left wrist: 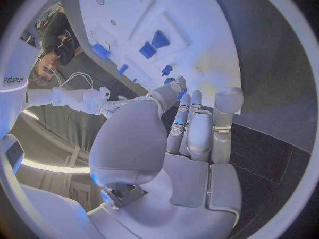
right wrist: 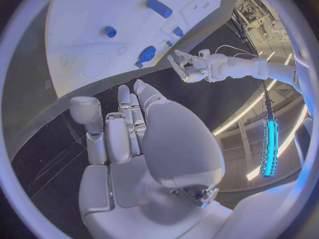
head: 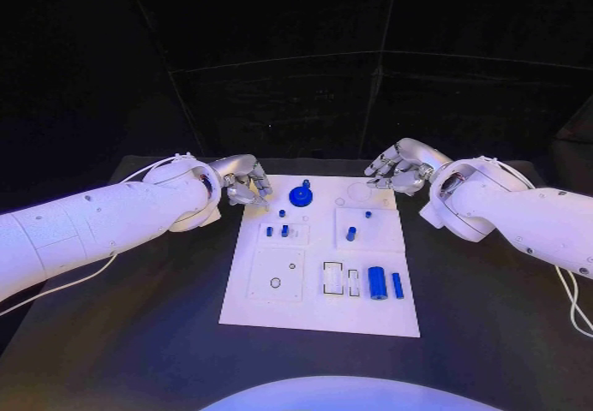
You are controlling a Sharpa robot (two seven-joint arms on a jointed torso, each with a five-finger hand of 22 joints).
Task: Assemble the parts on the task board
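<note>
both hands empty, fingers apart: left hand (head: 243, 182) and right hand (head: 398, 167) flank the board (head: 248, 295). two cylinders (head: 377, 282) lie loose near the front; assembly appears barely begun.

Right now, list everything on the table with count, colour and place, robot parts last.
table: one, black, under everything.
task board: one, white, middle of the table, lengthwise away from the robot.
round part: one, blue, far end of the board, between the two hands.
small parts: several, blue, standing in the board's middle panels, left and right.
long parts: two, blue, side by side near the board's near right corner.
left robot hand: one, silver, at the board's far left corner, holding nothing.
right robot hand: one, silver, beyond the board's far right corner, holding nothing.
</note>
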